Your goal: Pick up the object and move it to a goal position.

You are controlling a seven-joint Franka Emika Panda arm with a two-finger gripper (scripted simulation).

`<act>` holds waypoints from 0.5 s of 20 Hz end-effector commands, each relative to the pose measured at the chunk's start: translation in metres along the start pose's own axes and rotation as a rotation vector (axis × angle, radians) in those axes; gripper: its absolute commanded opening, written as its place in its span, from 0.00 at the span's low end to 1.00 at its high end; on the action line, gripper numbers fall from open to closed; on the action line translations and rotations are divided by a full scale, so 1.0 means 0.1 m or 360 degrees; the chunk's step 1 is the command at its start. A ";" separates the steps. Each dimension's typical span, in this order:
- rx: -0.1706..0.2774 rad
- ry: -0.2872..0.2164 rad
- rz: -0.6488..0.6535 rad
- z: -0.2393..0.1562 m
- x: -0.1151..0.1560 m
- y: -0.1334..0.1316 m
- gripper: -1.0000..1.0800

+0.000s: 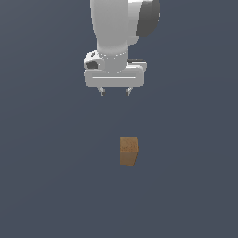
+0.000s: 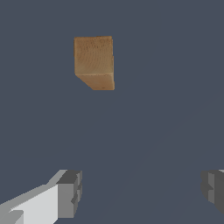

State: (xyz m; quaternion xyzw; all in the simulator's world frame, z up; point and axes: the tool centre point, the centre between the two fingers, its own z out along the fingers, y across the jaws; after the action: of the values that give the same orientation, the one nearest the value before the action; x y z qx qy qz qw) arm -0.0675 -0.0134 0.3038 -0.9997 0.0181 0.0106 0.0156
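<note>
Hand sits in the upper centre of the exterior view, fingers spread wide and holding nothing; only the two short fingertips show below the white palm bar. Cube is lower in that frame, just right of centre, resting on the flat grey bench and well apart from the hand, no contact. Key relation: the cube lies below the hand in the picture and offset slightly toward the exterior view's right, more or less under the right-side fingertip rather than under the midpoint between the two. Wrist view agrees: cube shows in the upper left-centre of that frame, while the finger pads sit at the lower edge with a wide gap between them, so the cube is ahead of the fingers, not between them. Cube faces look roughly square-on to the finger line, maybe a small yaw; no real long axis to worry about. My read: approach step, grasp not yet begun. Next move probably needs a small lateral correction to centre the gap over the cube, then a straight descent. Goal position isn't marked in either view, can't place it.
</note>
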 end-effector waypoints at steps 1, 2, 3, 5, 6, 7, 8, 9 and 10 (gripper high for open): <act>0.0000 0.0000 0.0000 0.00 0.00 0.00 0.96; 0.0000 0.0000 -0.0002 0.00 0.00 -0.01 0.96; -0.0001 0.0001 -0.0009 0.00 0.00 -0.02 0.96; -0.0002 0.0005 -0.0036 -0.01 0.01 -0.08 0.96; -0.0003 0.0008 -0.0056 -0.01 0.02 -0.12 0.96; -0.0005 0.0011 -0.0079 -0.02 0.03 -0.17 0.96; -0.0006 0.0014 -0.0101 -0.02 0.04 -0.21 0.96; -0.0007 0.0016 -0.0118 -0.03 0.04 -0.24 0.96; -0.0008 0.0017 -0.0130 -0.03 0.04 -0.27 0.96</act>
State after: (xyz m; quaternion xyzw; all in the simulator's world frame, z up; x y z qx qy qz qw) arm -0.0631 0.0083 0.3069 -0.9998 -0.0151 0.0057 0.0139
